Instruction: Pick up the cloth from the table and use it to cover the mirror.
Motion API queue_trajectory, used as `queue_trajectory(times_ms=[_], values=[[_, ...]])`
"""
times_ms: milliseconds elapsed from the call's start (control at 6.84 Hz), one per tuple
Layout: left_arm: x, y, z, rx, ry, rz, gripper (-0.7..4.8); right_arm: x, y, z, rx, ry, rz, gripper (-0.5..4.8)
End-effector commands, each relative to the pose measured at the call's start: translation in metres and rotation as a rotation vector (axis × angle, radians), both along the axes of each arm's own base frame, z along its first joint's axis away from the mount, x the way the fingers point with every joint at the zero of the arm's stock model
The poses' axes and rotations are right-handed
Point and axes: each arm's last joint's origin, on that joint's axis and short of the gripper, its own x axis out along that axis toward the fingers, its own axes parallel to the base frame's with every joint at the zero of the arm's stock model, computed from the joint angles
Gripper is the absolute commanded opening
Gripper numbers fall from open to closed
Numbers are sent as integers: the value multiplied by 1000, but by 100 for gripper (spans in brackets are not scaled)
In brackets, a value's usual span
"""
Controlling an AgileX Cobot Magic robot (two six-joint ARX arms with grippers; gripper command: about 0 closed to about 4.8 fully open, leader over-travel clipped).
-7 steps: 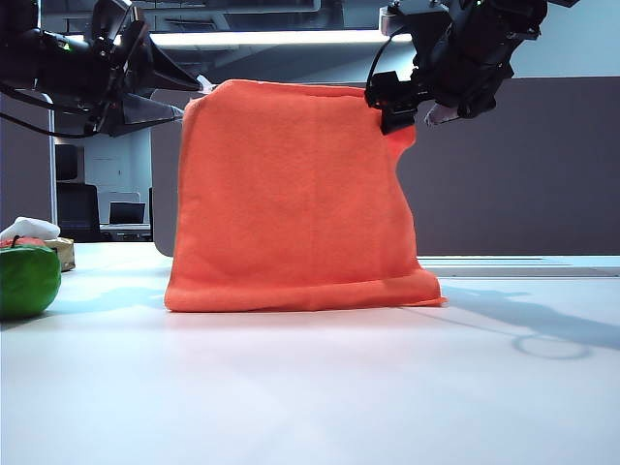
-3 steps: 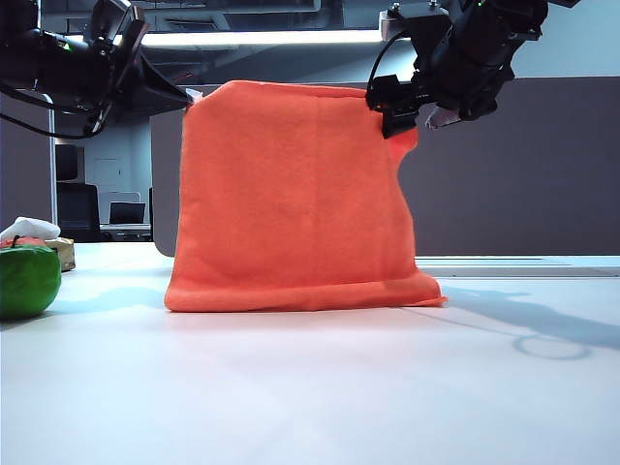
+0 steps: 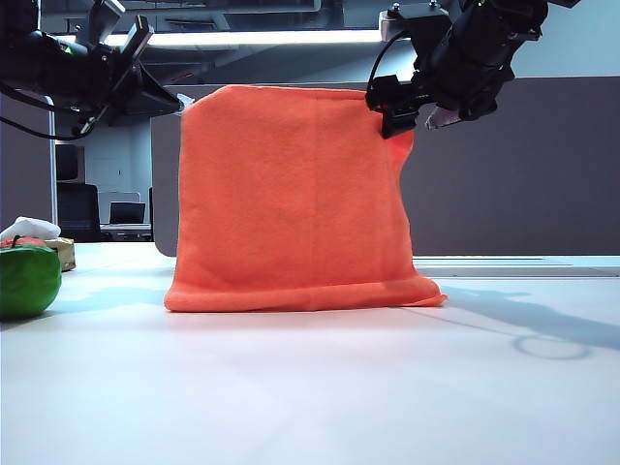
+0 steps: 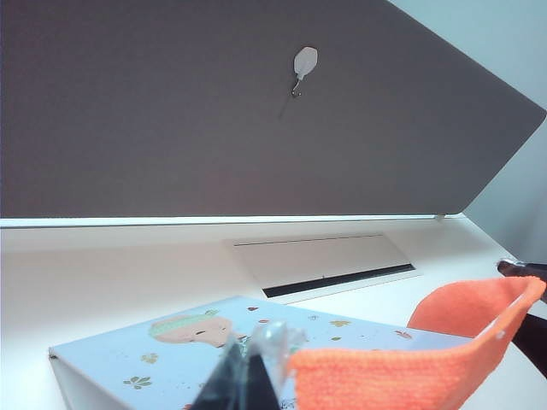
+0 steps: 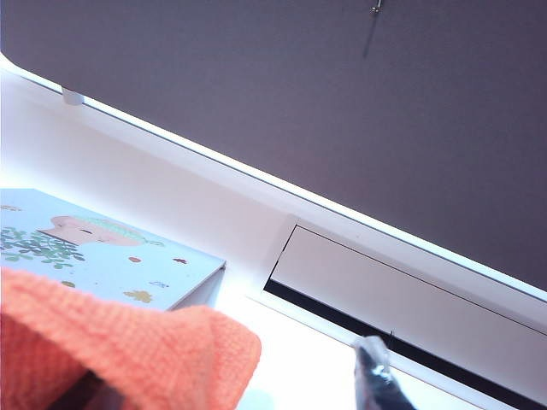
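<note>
Bright, even overhead light from a ceiling strip (image 3: 262, 37), soft shadows on the table (image 3: 310, 387), near foreground softly blurred

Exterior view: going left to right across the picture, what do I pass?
Green pepper → left gripper, shut, beside the cloth's top corner → orange cloth draped to the table → right gripper at the cloth's other top corner.
</note>
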Motion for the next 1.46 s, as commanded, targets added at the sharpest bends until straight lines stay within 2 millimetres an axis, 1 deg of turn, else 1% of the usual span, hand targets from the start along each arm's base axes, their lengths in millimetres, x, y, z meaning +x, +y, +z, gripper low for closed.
queue_trajectory(times_ms=[146, 293, 439, 585, 731, 878, 1024, 1170, 1316, 1463], values=[[0, 0, 4, 14, -42, 2, -6, 0, 0, 5, 11, -23, 3, 338], [0, 0, 4, 14, -42, 2, -6, 0, 0, 5, 12, -26, 3, 339], [0, 0, 4, 14, -43, 2, -6, 0, 0, 5, 12, -27, 3, 364], [-1, -1, 6, 12, -62, -34, -6, 0, 1, 6, 14, -32, 3, 373], [-3, -3, 12, 4, -130, -142, -6, 0, 1, 8, 23, -53, 3, 372], [-8, 1, 25, -83, -166, -264, -6, 1, 1, 11, 39, -88, 4, 260], [-8, 4, 22, -81, -124, -293, -5, 1, 1, 11, 40, -87, 7, 259], [-8, 6, 20, -79, -103, -315, -4, 1, 1, 11, 41, -85, 15, 235], [-8, 11, 15, -75, -51, -367, 10, 1, 2, 11, 44, -84, 32, 140], [-9, 14, 14, -75, -31, -391, 29, 1, 2, 11, 45, -85, 33, 116]])
